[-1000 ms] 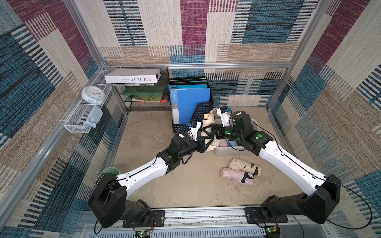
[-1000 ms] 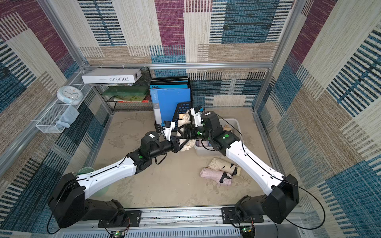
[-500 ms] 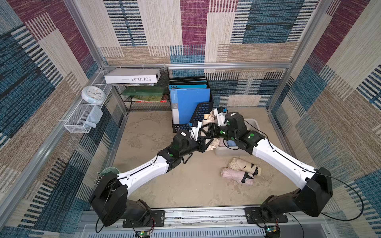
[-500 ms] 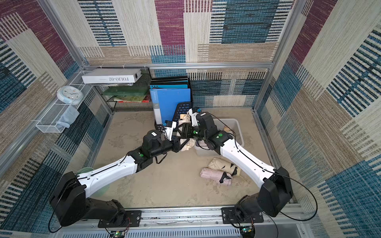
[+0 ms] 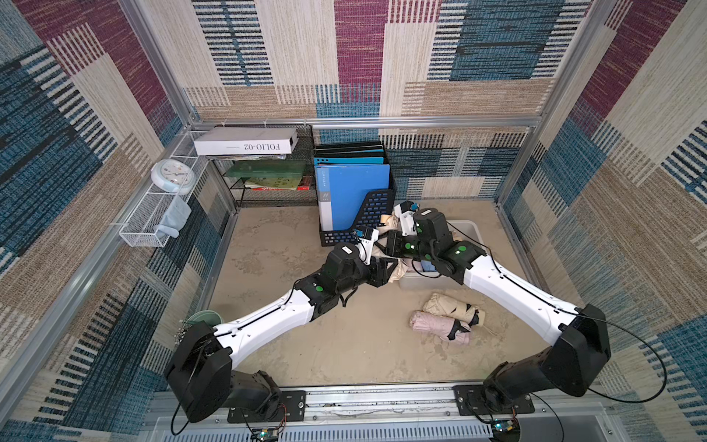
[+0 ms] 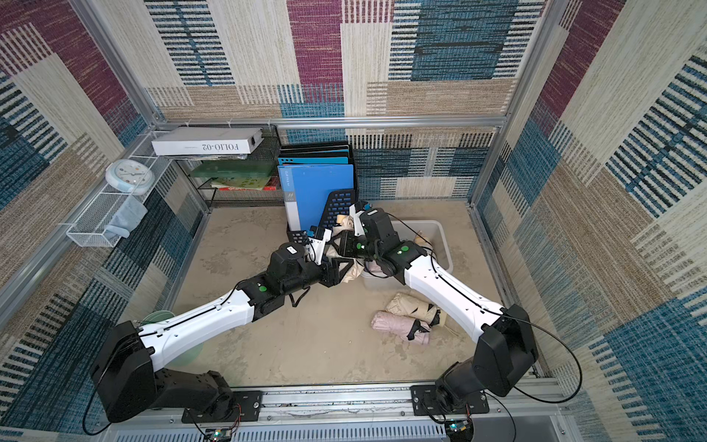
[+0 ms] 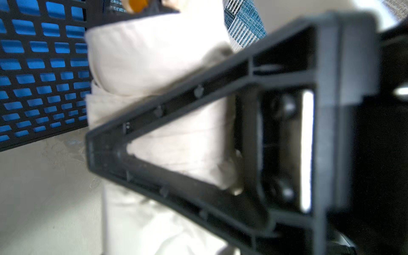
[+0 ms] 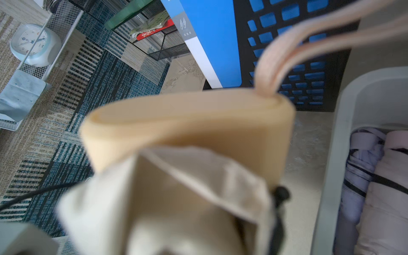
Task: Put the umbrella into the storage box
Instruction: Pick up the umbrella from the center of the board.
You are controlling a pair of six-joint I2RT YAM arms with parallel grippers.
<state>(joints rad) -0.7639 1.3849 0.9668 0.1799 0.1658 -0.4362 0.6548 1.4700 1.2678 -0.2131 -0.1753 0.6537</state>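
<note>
"FOLIO-02" stands in dark letters on the long side of the white box [image 5: 245, 141] on top of the wire shelf, legible in both top views [image 6: 206, 141]. The blue folder [image 5: 355, 195] carries small lettering down its spine, the clock [image 8: 33, 42] has numerals on its face, and the red book [image 8: 152, 33] shows white characters, all too small to read.

Plenty of open desk [image 5: 267, 245] toward the left arm's side and along the front. Tight between black file holder [image 5: 373, 214] and storage box [image 5: 421, 283]. Blocked just before the box by two folded umbrellas [image 5: 445, 317].
</note>
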